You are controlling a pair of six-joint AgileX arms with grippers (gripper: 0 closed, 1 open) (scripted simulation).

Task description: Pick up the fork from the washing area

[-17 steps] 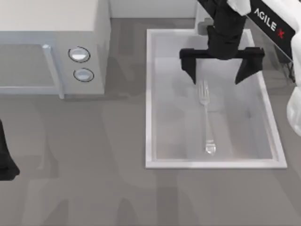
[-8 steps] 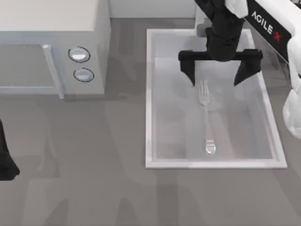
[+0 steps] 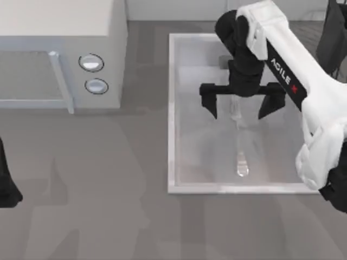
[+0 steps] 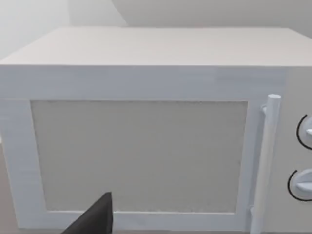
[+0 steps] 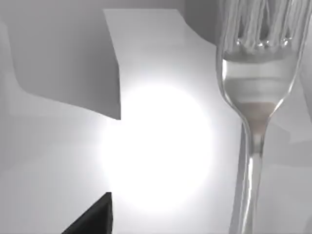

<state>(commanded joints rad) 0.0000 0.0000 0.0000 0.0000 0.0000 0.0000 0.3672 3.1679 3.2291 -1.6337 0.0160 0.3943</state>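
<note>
The silver fork lies lengthwise in the washing area, a pale sink basin with a raised white rim. Its rounded handle end points to the basin's near edge. My right gripper hangs open over the fork's tine end, one black finger on each side of it, and the wrist hides the tines from above. The right wrist view looks closely at the fork, with tines and neck over the bright basin floor. My left arm is parked at the table's left edge, and one dark fingertip shows in its wrist view.
A white microwave with two round knobs stands at the back left, and its door faces the left wrist camera. The right arm's white link crosses the basin's right side. Grey tabletop lies in front of the microwave.
My right gripper has moved toward the basin's near side and lower, from behind the tines to straddling them. The arm's white link has swung over the basin. The fork has not moved.
</note>
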